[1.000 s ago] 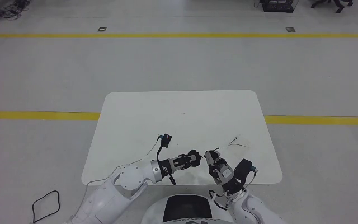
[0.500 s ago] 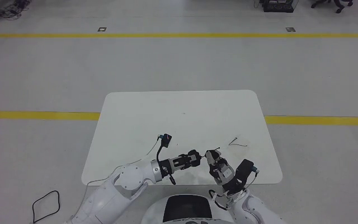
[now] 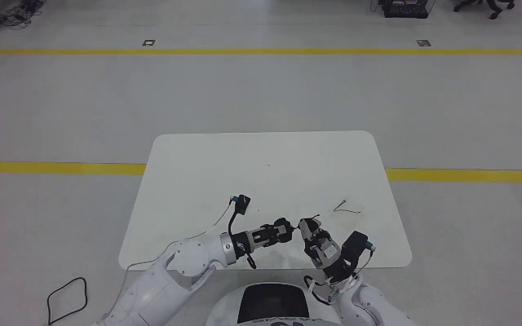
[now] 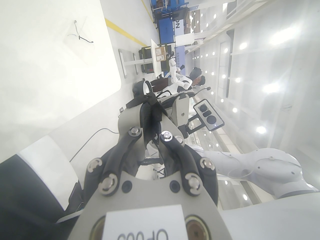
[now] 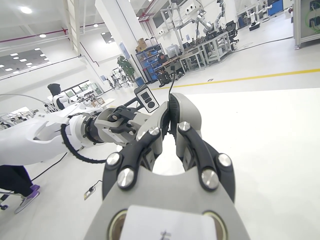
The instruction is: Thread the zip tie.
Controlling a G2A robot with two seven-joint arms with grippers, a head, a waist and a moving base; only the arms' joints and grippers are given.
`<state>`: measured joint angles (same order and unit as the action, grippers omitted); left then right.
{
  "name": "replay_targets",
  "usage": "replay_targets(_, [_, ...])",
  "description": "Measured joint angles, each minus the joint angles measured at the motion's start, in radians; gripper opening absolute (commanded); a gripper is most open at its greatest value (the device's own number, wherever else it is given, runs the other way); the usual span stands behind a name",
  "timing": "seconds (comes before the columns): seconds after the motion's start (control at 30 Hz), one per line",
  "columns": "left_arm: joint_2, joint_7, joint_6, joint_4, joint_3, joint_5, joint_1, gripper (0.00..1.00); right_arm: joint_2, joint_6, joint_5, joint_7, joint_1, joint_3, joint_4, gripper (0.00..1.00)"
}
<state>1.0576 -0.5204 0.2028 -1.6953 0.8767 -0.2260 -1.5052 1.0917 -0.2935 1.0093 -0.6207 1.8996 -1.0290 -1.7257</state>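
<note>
No print can be read in full. Dark characters, inverted and cropped, are printed on a white label (image 4: 146, 222) on the left gripper (image 4: 150, 116). Perhaps one small mark is borne by a second label (image 5: 166, 222) on the right gripper (image 5: 170, 108). White lettering is seen on a blue board (image 4: 168, 29).

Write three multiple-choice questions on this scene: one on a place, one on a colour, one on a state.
1. On the table, the loose tie lies: A far left corner; B right side; C middle.
2. The table is: A white; B black; C yellow.
3. The right gripper is: A wide open; B shut on a zip tie; C shut on nothing.
Answers: 1 B, it lies by the right edge. 2 A, its top is white. 3 B, the zip tie rises between its closed fingers.
</note>
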Motion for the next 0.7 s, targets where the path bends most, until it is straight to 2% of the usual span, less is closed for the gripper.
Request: replay_targets(0.7, [0.0, 0.0, 0.0, 0.0, 0.0, 0.0, 0.0, 0.0, 0.011, -0.003, 0.0, 0.006, 0.002, -0.009, -0.002, 0.0])
